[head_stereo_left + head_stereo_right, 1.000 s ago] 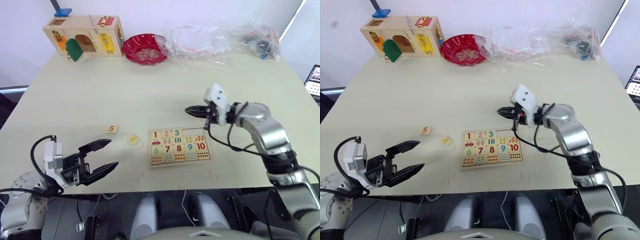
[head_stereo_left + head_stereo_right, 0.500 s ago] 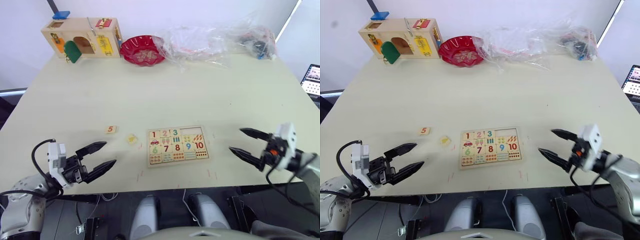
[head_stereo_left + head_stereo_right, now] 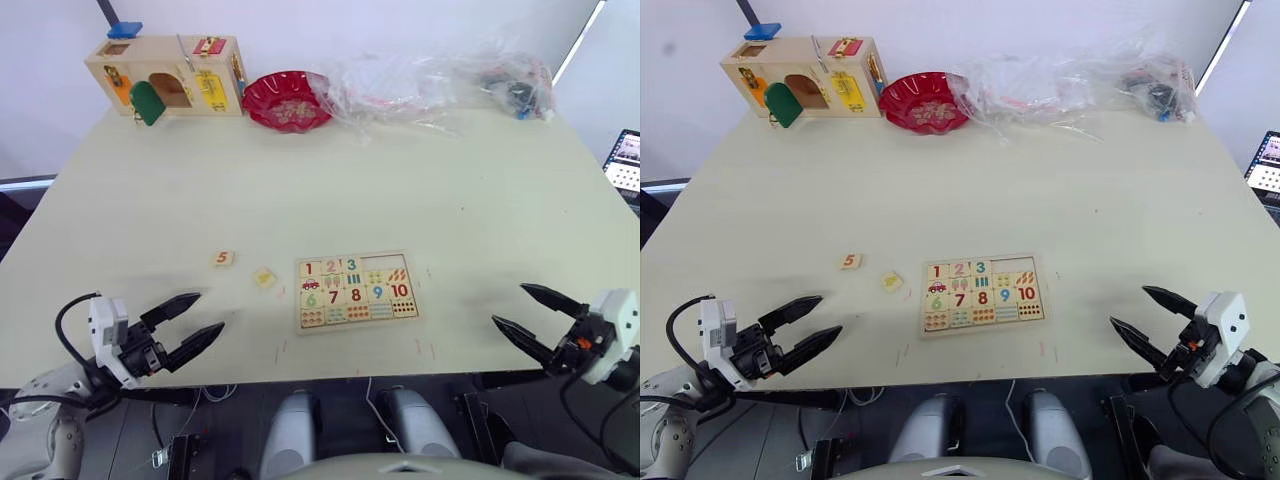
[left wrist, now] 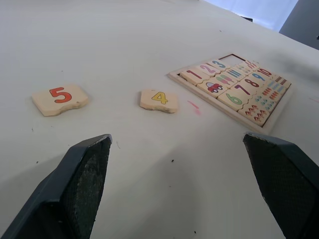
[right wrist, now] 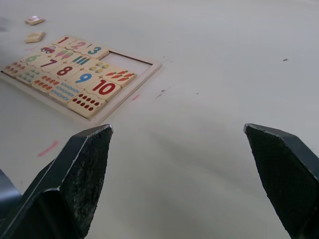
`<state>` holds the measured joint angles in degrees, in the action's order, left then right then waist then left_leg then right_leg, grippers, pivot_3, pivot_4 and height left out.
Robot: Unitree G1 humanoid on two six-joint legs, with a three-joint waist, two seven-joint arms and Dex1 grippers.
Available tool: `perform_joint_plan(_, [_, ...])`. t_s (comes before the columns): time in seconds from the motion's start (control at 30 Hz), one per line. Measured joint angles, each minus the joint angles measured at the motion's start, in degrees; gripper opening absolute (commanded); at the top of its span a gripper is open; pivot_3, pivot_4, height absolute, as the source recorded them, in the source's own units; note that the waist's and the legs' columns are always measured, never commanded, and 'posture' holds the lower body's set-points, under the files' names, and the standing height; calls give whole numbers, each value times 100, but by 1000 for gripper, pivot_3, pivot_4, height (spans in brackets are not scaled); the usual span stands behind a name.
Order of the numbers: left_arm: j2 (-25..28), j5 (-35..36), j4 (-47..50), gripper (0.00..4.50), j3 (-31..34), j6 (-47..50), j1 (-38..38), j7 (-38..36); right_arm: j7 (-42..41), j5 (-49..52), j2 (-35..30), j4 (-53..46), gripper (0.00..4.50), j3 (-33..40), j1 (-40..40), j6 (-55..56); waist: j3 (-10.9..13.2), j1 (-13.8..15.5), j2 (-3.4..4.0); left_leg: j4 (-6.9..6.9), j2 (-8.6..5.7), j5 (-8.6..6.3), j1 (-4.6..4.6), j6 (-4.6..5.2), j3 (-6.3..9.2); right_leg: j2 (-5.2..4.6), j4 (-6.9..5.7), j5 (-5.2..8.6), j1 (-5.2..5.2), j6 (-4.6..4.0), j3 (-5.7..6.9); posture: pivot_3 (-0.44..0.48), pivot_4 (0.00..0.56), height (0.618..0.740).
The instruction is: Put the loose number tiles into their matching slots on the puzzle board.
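Note:
The puzzle board (image 3: 355, 321) lies near the table's front middle. Tiles 1, 2 and 3 sit in its upper row; the two slots (image 3: 385, 264) at the right end of that row are bare. Two loose number tiles lie on the table left of the board: the red 5 (image 3: 223, 259) and the yellow 4 (image 3: 264, 277). My left gripper (image 3: 188, 327) hovers open over the table's front left edge, short of both tiles, holding nothing. My right gripper (image 3: 528, 317) is open and empty at the front right edge, well right of the board.
At the back left stands a wooden box with coloured doors (image 3: 168, 75). A red bowl (image 3: 289, 99) sits beside it, and crumpled clear plastic bags (image 3: 440, 78) stretch along the back edge. A screen (image 3: 626, 160) shows past the table's right side.
My right gripper has left the board's upper right, opened, and pulled back to the front right edge. My left gripper has drawn back slightly toward the front edge, still open.

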<state>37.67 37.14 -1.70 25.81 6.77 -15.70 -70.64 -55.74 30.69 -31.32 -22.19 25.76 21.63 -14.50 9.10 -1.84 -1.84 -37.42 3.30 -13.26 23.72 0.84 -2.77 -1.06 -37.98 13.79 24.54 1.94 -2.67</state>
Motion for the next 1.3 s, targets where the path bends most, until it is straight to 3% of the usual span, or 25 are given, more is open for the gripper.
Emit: perform_joint_plan(1.3, [13,-115,-649,4500,-9,-452,445,-527,116,109,-219,24,4410,-248,-278,32,-2,16,-2,-2,-4,1,-2,1,-1,4,-3,-2,-1,0,0,0,150,740])
